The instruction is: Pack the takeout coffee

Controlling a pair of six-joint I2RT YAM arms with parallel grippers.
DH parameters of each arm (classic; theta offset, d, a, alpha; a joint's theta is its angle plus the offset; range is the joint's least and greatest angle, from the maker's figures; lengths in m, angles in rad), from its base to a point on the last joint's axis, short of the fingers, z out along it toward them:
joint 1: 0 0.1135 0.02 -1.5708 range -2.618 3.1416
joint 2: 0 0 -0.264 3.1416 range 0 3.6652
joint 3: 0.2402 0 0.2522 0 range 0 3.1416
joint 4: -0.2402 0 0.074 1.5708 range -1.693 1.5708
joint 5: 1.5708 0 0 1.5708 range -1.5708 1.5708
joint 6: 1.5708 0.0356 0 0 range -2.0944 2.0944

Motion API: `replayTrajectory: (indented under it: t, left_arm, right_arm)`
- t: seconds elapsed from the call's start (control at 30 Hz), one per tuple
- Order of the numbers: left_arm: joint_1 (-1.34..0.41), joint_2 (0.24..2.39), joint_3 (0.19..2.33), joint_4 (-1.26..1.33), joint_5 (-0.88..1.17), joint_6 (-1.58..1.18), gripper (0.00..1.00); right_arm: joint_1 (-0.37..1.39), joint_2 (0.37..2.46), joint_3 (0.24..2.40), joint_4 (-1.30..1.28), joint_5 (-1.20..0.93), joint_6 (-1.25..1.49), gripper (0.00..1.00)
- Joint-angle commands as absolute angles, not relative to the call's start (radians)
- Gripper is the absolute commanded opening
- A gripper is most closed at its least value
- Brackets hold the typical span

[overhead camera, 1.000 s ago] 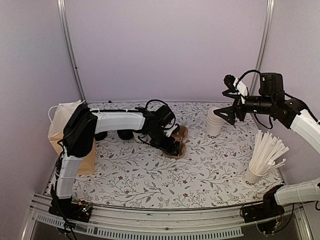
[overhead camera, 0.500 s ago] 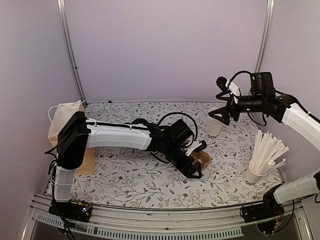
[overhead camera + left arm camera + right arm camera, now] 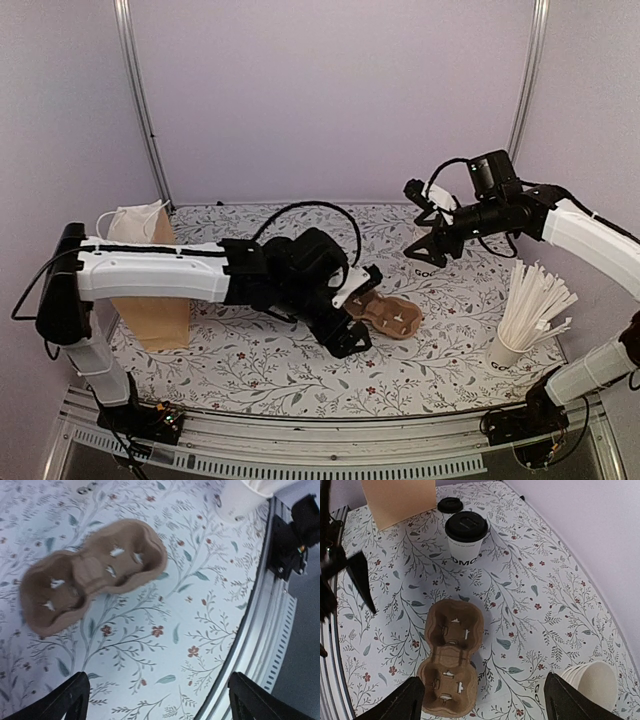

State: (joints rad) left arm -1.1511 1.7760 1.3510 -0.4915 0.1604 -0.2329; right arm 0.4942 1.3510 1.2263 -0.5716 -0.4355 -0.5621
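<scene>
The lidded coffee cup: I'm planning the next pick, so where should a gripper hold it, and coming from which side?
Probably the white paper wall of the coffee cup, just under its black lid, coming in level from the carrier side. It stands upright, the lid overhangs, and the paper bag lies beyond.

Left arm (image 3: 150,272) and right arm (image 3: 590,228): white tubular link shells, black joint housings, loose black cable loops near wrists; left claw (image 3: 362,308) and right claw (image 3: 410,222) black, two tapered fingers each.
</scene>
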Motion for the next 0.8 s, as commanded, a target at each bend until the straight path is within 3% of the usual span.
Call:
replayTrajectory:
  t: [0.0, 0.13, 0.23, 0.77]
  left_arm:
    - [-1.124, 1.628, 1.284, -0.487, -0.276, -0.182, 1.00]
    - [-1.103, 1.545, 1.228, -0.421, -0.338, -0.222, 1.00]
    - [-1.104, 1.540, 1.220, -0.363, -0.275, -0.253, 1.00]
    - [-1.106, 1.457, 1.154, -0.349, -0.368, -0.363, 0.98]
  right_arm:
    - [0.620, 1.435, 1.316, -0.733, -0.336, -0.563, 0.84]
    - [0.713, 1.548, 1.376, -0.814, -0.309, -0.532, 0.80]
    - [0.742, 1.652, 1.417, -0.841, -0.284, -0.465, 0.77]
    - [0.746, 1.913, 1.502, -0.869, -0.200, -0.345, 0.68]
